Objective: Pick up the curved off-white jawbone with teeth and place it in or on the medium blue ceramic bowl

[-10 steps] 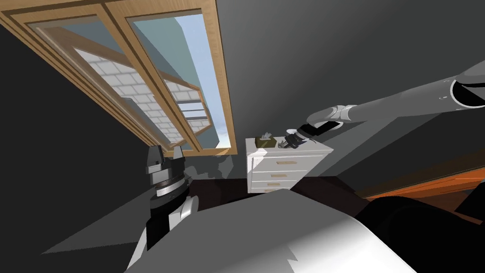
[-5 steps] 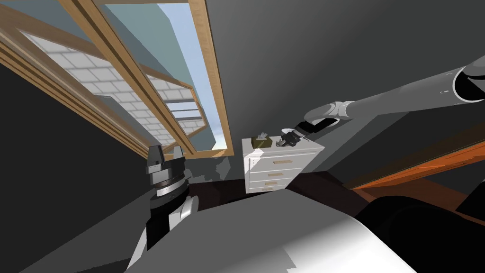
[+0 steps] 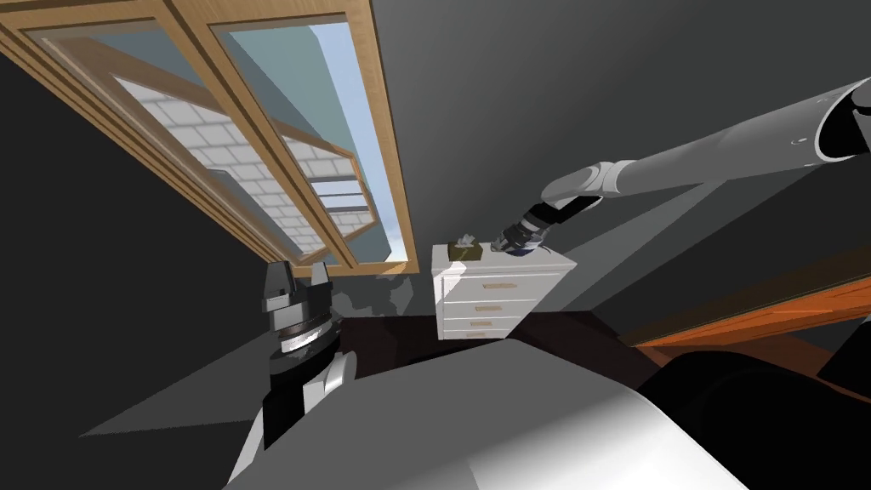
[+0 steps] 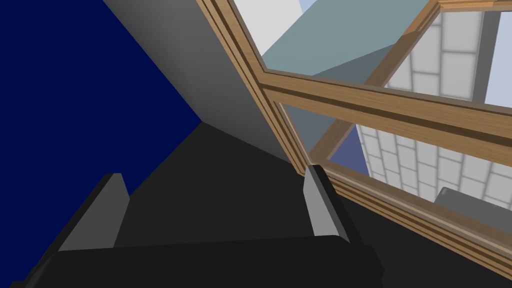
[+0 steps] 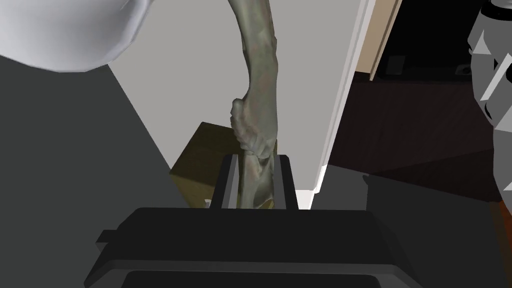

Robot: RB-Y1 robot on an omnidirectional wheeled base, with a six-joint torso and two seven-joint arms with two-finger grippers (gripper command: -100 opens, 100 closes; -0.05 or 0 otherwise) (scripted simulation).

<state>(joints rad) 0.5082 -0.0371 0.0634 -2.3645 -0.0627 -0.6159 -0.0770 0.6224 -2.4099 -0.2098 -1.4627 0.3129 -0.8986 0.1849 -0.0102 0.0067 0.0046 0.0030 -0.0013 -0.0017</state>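
Over the white dresser (image 3: pixel 502 289), the right gripper (image 5: pixel 256 159) clamps one end of the greyish jawbone (image 5: pixel 260 75); the bluish bowl (image 3: pixel 529 250) sits close by on the dresser's top. Better centre the bone above it, lower gently, then release. The left gripper (image 4: pixel 212 172), off the dresser, stands open.

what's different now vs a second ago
My right arm's wrist has risen, so the right tool now points more steeply down over the white chest of drawers. It is shut on the curved grey-green jawbone; when it gripped, I cannot tell. My head turned slightly, shifting the wood-framed window in view. The olive tissue box and the open left tool stayed put.
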